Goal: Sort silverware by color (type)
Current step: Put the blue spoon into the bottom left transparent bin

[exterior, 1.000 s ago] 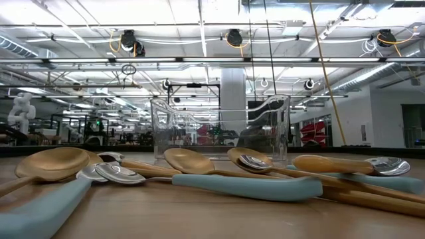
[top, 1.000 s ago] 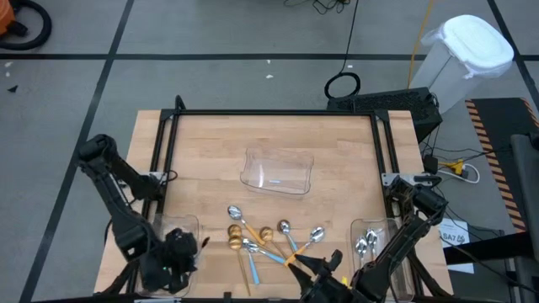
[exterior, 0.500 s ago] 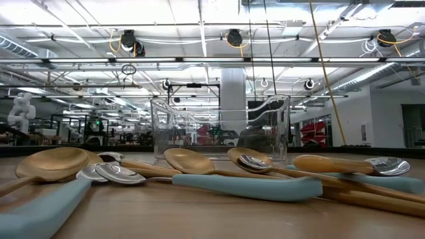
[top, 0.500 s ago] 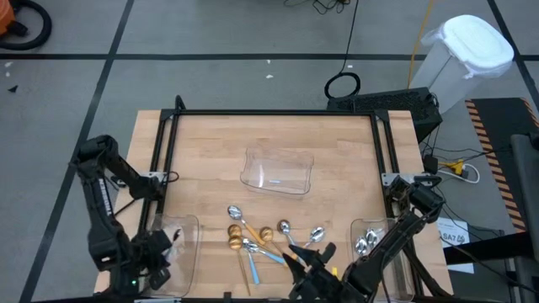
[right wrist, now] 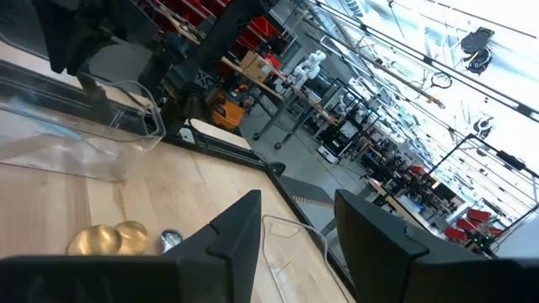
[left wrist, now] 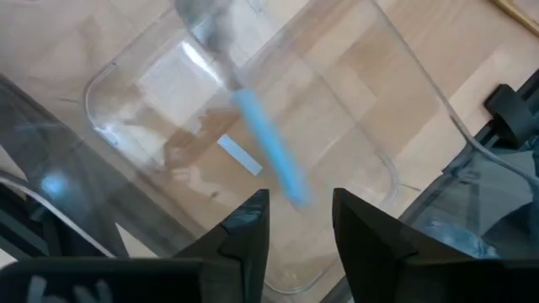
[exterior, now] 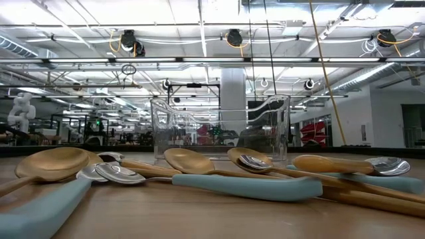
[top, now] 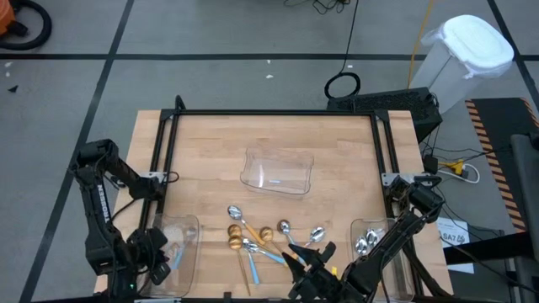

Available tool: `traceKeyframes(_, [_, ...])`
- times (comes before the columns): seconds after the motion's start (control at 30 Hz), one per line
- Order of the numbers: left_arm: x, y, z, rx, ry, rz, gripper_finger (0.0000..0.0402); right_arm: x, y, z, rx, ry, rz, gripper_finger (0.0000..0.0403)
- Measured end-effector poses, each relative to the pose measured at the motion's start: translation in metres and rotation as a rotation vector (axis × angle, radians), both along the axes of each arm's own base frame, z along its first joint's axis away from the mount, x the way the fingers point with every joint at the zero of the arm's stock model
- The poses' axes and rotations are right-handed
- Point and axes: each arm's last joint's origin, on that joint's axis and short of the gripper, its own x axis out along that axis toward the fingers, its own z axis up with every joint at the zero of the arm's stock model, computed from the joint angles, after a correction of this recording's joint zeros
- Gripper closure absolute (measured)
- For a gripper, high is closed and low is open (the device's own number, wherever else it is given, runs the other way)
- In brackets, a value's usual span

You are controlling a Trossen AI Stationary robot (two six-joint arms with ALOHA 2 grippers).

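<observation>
High view: the left gripper (top: pixel 156 263) hangs over the left tray (top: pixel 187 225); the right gripper (top: pixel 307 259) sits just beside the spoons (top: pixel 257 238).

Left wrist view: fingers (left wrist: pixel 244 227) parted, empty; a blue spoon (left wrist: pixel 268 151) lies beyond them in the tray.

Right wrist view: fingers (right wrist: pixel 240 227) spread, empty; gold spoons (right wrist: pixel 108 239) lie ahead.
</observation>
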Motion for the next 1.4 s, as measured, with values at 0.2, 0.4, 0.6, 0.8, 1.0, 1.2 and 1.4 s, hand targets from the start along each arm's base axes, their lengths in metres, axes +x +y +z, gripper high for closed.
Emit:
traceKeyframes(0.2, [0.0,0.0,0.0,0.001,0.0,0.004,0.0265,-0.002,0.002,0.0,0.002,-0.002,0.006,0.0255])
traceKeyframes(0.4, [0.005,0.001,0.0,0.021,-0.034,-0.011,0.0264,-0.004,0.004,0.0,-0.005,0.004,0.011,0.0255])
traceKeyframes(0.6, [0.019,0.006,0.001,0.098,-0.143,-0.06,0.0264,-0.004,0.004,0.0,-0.01,0.007,0.011,0.0255])
traceKeyframes(0.8, [0.04,0.015,0.003,0.213,-0.235,-0.119,0.0264,-0.006,0.005,0.0,-0.006,0.004,0.017,0.0255])
traceKeyframes(1.0, [0.062,0.027,0.004,0.322,-0.255,-0.173,0.0263,-0.006,0.006,0.0,-0.002,0.002,0.02,0.0255])
traceKeyframes(1.2, [0.083,0.039,0.005,0.403,-0.283,-0.186,0.0263,-0.007,0.007,0.0,-0.006,0.005,0.024,0.0255])
traceKeyframes(1.4, [0.102,0.043,0.007,0.435,-0.328,-0.238,0.0263,-0.009,0.009,0.0,-0.034,0.028,0.032,0.0255])
